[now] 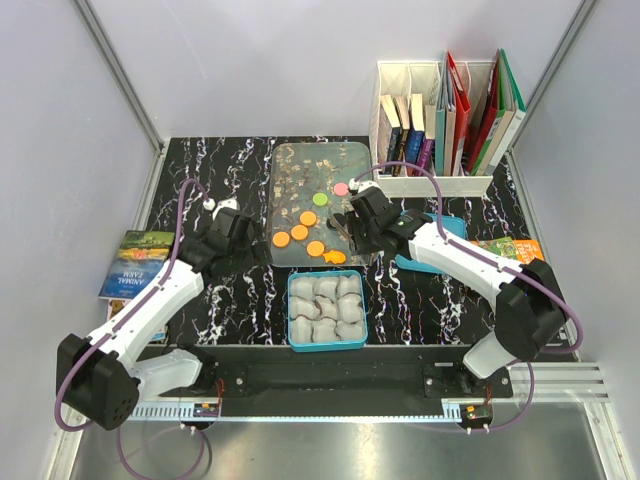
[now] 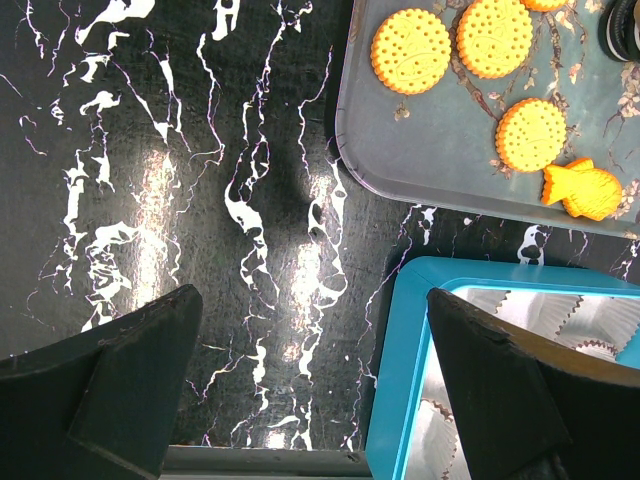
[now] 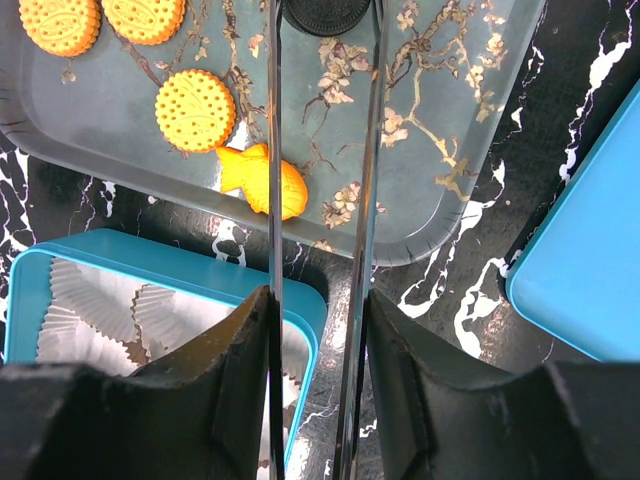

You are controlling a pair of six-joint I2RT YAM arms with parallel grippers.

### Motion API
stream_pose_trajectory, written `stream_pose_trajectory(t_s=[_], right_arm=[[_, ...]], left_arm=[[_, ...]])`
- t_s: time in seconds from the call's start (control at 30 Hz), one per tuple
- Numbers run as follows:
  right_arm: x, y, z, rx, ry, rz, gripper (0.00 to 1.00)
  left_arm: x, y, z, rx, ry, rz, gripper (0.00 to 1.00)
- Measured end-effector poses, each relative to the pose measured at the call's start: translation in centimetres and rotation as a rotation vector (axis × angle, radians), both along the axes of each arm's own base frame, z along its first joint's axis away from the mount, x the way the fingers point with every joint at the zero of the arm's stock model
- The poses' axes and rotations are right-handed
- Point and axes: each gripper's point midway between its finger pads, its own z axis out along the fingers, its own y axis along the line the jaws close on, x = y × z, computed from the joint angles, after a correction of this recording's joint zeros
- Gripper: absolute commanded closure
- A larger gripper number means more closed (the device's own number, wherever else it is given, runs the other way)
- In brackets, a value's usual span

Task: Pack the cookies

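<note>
Right gripper (image 3: 320, 330) low over the near edge of a blossom-patterned tray (image 3: 450, 150), jaws clamped onto metal tongs (image 3: 272, 150). Tong tips flanking a black sandwich cookie (image 3: 325, 14) farther up the tray; touching or just apart, impossible to tell. Orange round cookies (image 3: 195, 110) and a fish-shaped cookie (image 3: 262, 180) lying on the tray, nearer the teal tin (image 3: 170, 270). Tin lined with empty paper cups (image 3: 100, 300), just beside the tray on the marbled surface (image 2: 200, 200). Left gripper (image 2: 310, 370) hovering above bare surface, jaws spread, holding nothing. Likely risks: the smooth cookie squirting sideways out of slick tong tips, or dropping short of the tin from too weak a pinch.
</note>
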Motion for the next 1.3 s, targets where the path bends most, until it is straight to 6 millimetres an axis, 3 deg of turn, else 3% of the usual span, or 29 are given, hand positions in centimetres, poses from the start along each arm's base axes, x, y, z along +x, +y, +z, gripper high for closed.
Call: stream_pose_trajectory(t_s=[0.4,0.7,0.77,0.9,1.1,1.3], right_arm=[[-0.1,-0.1,-0.3,-0.004,0.003,-0.002,0.62],[-0.8,-0.6,3.5,0.060,-0.059,-0.009,0.69],[-1.3,-0.7,4.5,0.079,-0.066,-0.001,0.77],[-3.0,-0.3,6.1,0.137,-0.052,0.052,1.00],[-7.7,0.1,9.2,0.206,-0.042,0.163,1.00],[-13.3,-1.3,11.2,0.232,-0.006,0.231,1.00]], left_arm=[[0.0,0.0,0.0,0.000,0.000,-0.002,0.01],[0.0,0.0,0.0,0.000,0.000,-0.002,0.01],[0.0,0.0,0.0,0.000,0.000,-0.002,0.01],[0.0,0.0,0.0,0.000,0.000,-0.001,0.01],[0.0,0.0,0.0,0.000,0.000,-0.001,0.01],[0.0,0.1,-0.2,0.008,0.006,0.001,0.01]])
